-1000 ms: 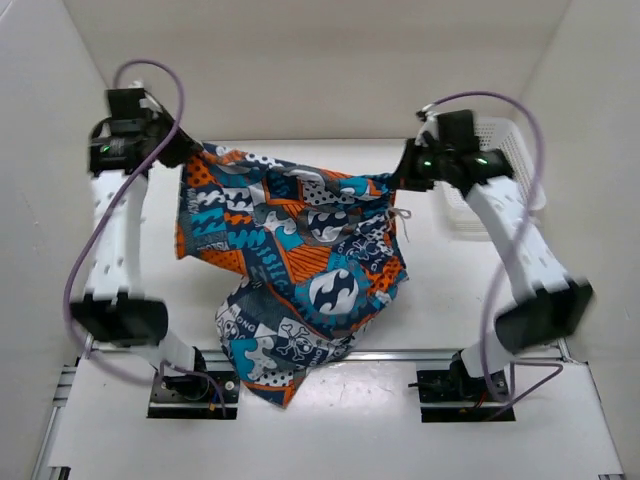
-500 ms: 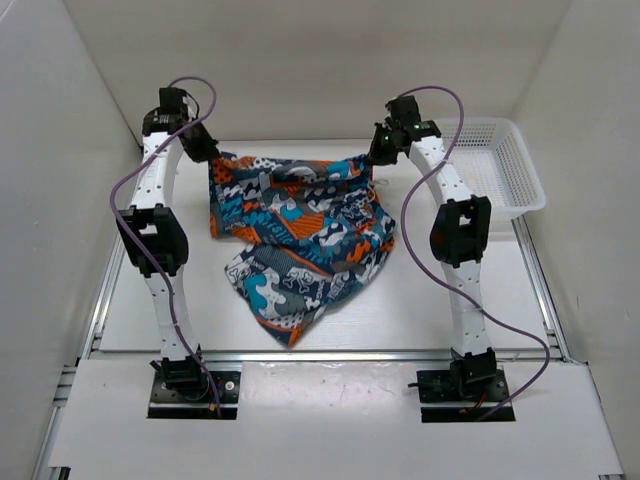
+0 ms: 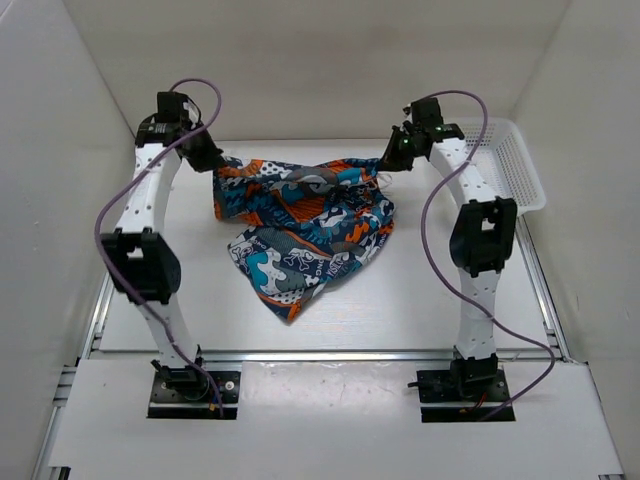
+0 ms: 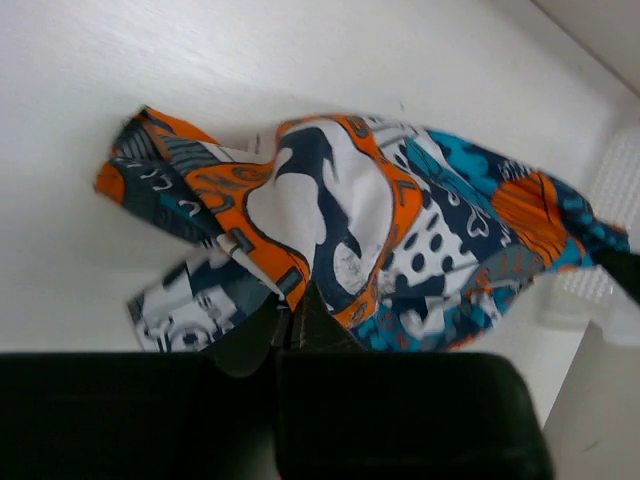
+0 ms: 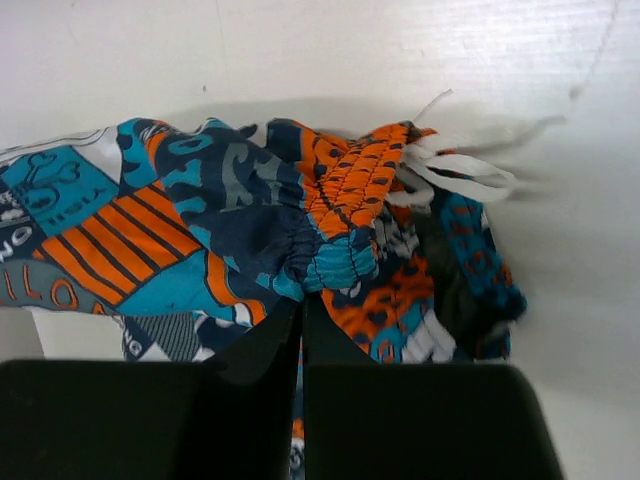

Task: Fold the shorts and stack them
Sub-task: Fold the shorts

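The patchwork shorts in orange, turquoise, navy and white hang stretched between my two grippers at the far middle of the table, the lower part lying crumpled on the white surface. My left gripper is shut on the shorts' left edge; in the left wrist view the fingertips pinch the fabric. My right gripper is shut on the elastic waistband; in the right wrist view the fingers clamp the gathered band, white drawstrings trailing right.
A white mesh basket stands at the far right, close to my right arm; it also shows at the right edge of the left wrist view. White walls enclose the table on the left, back and right.
Both arms lowered the shorts toward the far table and drew slightly back; more fabric now rests bunched on the surface. Both grips stayed shut.
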You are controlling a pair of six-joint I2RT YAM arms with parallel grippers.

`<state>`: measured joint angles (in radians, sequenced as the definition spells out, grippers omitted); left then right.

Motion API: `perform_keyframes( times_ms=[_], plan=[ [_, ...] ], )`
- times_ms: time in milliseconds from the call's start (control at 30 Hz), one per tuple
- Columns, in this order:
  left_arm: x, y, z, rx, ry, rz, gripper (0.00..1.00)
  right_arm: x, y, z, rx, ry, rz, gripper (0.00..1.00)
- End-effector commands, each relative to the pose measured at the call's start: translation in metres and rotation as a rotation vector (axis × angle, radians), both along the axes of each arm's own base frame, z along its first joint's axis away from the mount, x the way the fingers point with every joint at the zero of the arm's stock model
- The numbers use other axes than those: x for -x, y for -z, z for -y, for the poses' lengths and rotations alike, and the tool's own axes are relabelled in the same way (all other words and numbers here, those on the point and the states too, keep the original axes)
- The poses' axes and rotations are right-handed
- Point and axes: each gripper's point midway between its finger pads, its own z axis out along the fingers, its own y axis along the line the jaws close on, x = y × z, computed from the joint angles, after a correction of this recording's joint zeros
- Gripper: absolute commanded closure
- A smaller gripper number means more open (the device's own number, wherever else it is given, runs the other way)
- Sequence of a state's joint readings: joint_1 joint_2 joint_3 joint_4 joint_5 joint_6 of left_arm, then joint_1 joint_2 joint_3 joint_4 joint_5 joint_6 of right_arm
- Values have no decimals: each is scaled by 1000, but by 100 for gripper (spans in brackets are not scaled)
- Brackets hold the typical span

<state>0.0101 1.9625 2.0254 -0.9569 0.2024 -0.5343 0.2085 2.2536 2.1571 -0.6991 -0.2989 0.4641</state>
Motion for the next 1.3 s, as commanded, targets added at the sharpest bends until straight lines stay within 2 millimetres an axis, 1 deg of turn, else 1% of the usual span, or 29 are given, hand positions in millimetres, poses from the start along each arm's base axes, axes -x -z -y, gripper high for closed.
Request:
perform_keyframes(
  times_ms=[0, 33, 67, 100, 133, 167, 200, 233, 267, 300, 333, 367, 400, 433, 467, 500, 567, 600, 633, 667, 700, 767, 800, 900, 933, 1033, 1133, 1167, 1267],
  plan=[
    [67, -74, 37, 8, 108, 145, 90, 18, -59, 13, -50, -14, 95, 100],
    [83, -72, 51, 19, 149, 136, 90, 30, -59, 20, -28, 5, 86, 100],
    [107, -63, 56, 19, 166, 113, 90, 35, -59, 28, -12, 13, 88, 100],
    [121, -59, 64, 30, 194, 100, 90, 45, -74, 32, -6, 23, 113, 100],
    [136, -53, 79, 43, 225, 80, 90, 56, -57, 40, 12, 41, 72, 100],
    [159, -40, 84, 55, 232, 38, 90, 61, -54, 46, 40, 55, 78, 100],
    [170, -35, 89, 56, 238, 24, 90, 66, -62, 53, 37, 68, 97, 100],
    [181, -30, 93, 55, 241, 10, 90, 75, -45, 62, 59, 77, 60, 100],
    [196, -23, 107, 57, 277, -9, 90, 82, -40, 63, 62, 77, 44, 100],
    [213, -10, 110, 64, 274, -45, 90, 88, -39, 71, 77, 90, 43, 100],
    [224, -2, 115, 64, 283, -68, 90, 98, -21, 77, 85, 99, -4, 100],
    [239, 7, 126, 61, 314, -92, 90, 104, -13, 80, 98, 106, -24, 100],
    [256, 29, 130, 67, 307, -164, 90, 110, -11, 83, 109, 113, -31, 100],
    [263, 34, 131, 56, 302, -163, 90, 115, -5, 87, 131, 117, -40, 100],
    [272, 43, 133, 49, 306, -188, 90, 125, 13, 91, 153, 125, -85, 100],
    [288, 66, 135, 32, 307, -256, 90, 128, 17, 96, 176, 139, -92, 100],
    [300, 80, 136, 30, 307, -291, 90, 133, 27, 101, 204, 155, -111, 100],
    [313, 93, 140, 32, 329, -330, 88, 136, 32, 106, 226, 166, -127, 100],
    [321, 102, 142, 25, 348, -366, 81, 135, 36, 108, 239, 184, -137, 96],
    [330, 108, 145, 35, 374, -402, 56, 137, 37, 109, 241, 183, -146, 86],
    [339, 112, 149, 33, 404, -419, 44, 135, 30, 106, 228, 178, -130, 64],
    [345, 120, 145, 6, 403, -443, 13, 134, 12, 105, 211, 177, -86, 45],
    [345, 119, 142, -2, 387, -439, 0, 135, 7, 94, 208, 153, -65, 31],
    [341, 114, 123, -35, 321, -425, 0, 132, -18, 80, 206, 143, 7, 21],
    [336, 112, 118, -33, 293, -413, 0, 133, -22, 77, 210, 139, 18, 21],
    [342, 124, 117, -18, 265, -443, 0, 138, -37, 70, 254, 150, 74, 23],
    [342, 138, 129, 42, 273, -459, 0, 154, -29, 58, 273, 121, 57, 26],
    [340, 146, 131, 42, 259, -476, 0, 162, -32, 50, 269, 98, 69, 26],
    [329, 157, 138, 44, 245, -485, 0, 183, -16, 42, 283, 55, 36, 26]
  ],
)
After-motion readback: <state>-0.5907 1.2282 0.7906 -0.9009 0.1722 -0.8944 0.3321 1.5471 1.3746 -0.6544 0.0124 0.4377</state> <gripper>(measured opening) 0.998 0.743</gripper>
